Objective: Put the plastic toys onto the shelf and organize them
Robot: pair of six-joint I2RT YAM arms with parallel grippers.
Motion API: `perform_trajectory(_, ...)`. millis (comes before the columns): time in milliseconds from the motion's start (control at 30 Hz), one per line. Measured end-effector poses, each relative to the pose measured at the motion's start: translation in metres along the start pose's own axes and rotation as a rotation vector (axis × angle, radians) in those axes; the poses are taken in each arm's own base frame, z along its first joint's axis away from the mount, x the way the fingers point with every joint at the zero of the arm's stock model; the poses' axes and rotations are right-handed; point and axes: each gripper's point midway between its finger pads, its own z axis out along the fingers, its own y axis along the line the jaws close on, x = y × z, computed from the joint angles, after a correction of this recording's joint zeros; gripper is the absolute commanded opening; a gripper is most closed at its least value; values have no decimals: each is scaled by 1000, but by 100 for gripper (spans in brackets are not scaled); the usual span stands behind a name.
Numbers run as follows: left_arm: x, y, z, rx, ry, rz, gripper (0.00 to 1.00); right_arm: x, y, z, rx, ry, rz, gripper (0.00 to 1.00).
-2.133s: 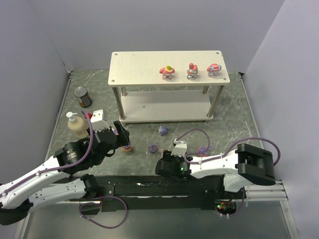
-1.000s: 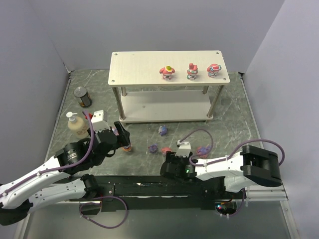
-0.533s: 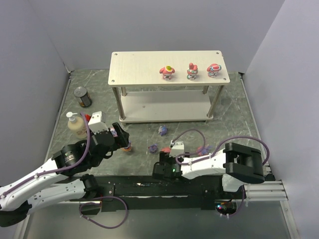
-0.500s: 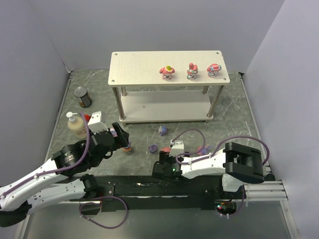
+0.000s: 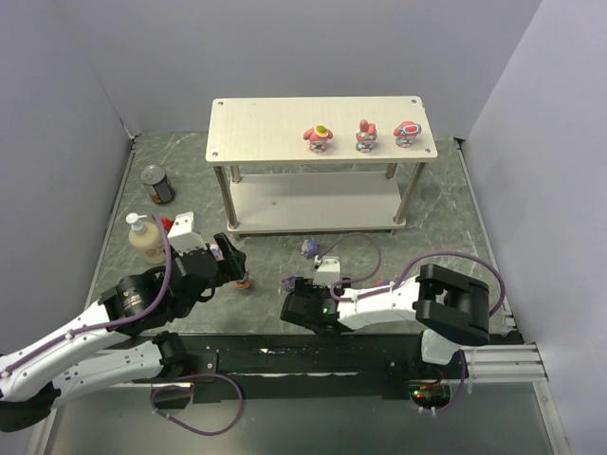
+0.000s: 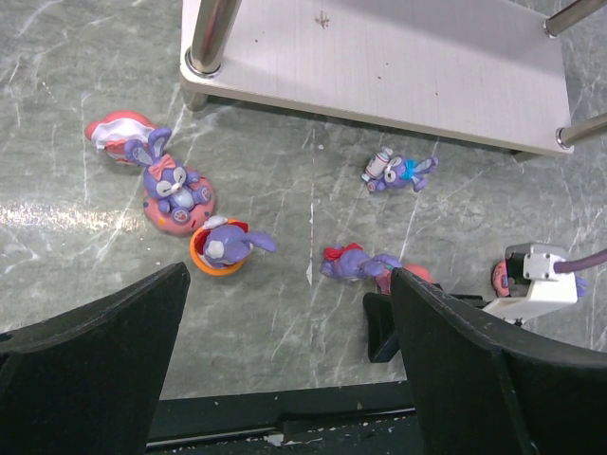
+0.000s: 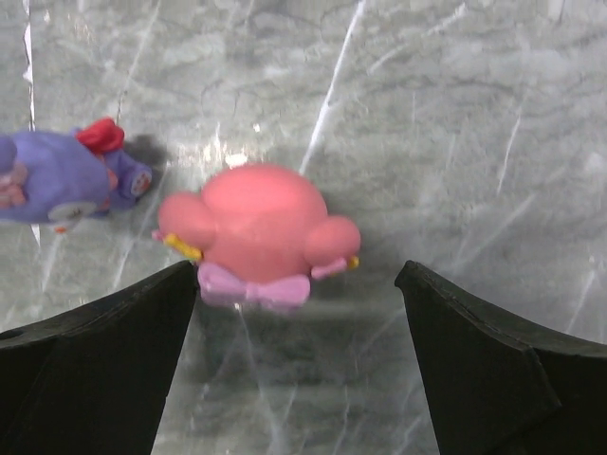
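Toys (image 5: 364,136): 3 atop shelf (image 5: 266,128); left gripper (image 6: 289,284) and right gripper (image 7: 296,275) both wide, empty.

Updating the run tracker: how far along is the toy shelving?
Done: three pink toys stand on the shelf top board. In hand: nothing gripped. The right gripper is open over a pink toy on the table; the left gripper is open and empty. Left: that toy plus several purple ones on the table.
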Motion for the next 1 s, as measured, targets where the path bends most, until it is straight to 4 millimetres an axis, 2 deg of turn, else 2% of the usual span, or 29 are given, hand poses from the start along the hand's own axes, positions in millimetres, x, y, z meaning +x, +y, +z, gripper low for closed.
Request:
perform_trajectory(167,1,0,1,-4,3,5,94,-6,1,6,-3,2,-1,92)
perform_trajectory(567,2,0,2,-8,6,11,94,-13,10,14,9,1,0,75)
perform_trajectory(700,3,0,3,-10,7,13,94,-14,11,14,14,5,5,67)
perform_trajectory(867,3,0,3,-10,7,13,94,-13,10,14,27,9,18,64)
perform_trajectory(967,3,0,3,-9,8,13,94,-14,9,14,35,11,24,58)
perform_trajectory(1000,3,0,3,-9,9,13,94,-14,9,14,35,11,26,52)
